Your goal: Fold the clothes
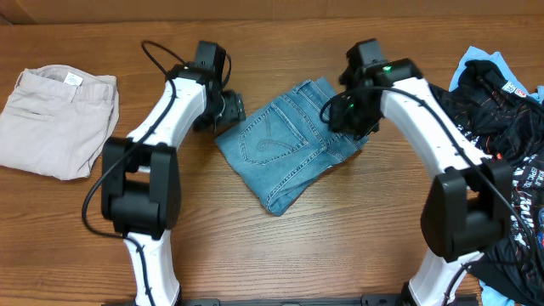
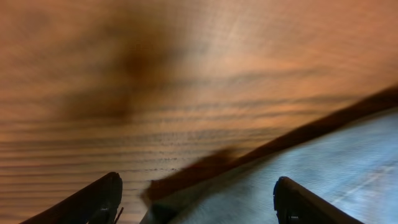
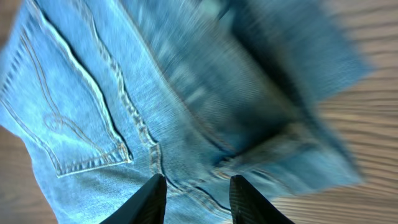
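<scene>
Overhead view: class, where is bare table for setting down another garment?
Bare table lies in front of the jeans, between the left arm and right arm, and between the trousers and left arm. Crowded: right edge under the jersey.

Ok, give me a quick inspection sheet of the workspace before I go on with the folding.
Surface: wooden table, no spills seen.
Job's things: jeans folded at centre, back pocket up, lying askew.
Clutter: beige trousers folded at far left; black jersey heaped at right, over a blue garment.
Grippers: left fingers open at the jeans' left edge, empty; right fingers open above the denim, holding nothing.
Cables: black cable loops along each arm.
Surroundings: nothing seen.
</scene>
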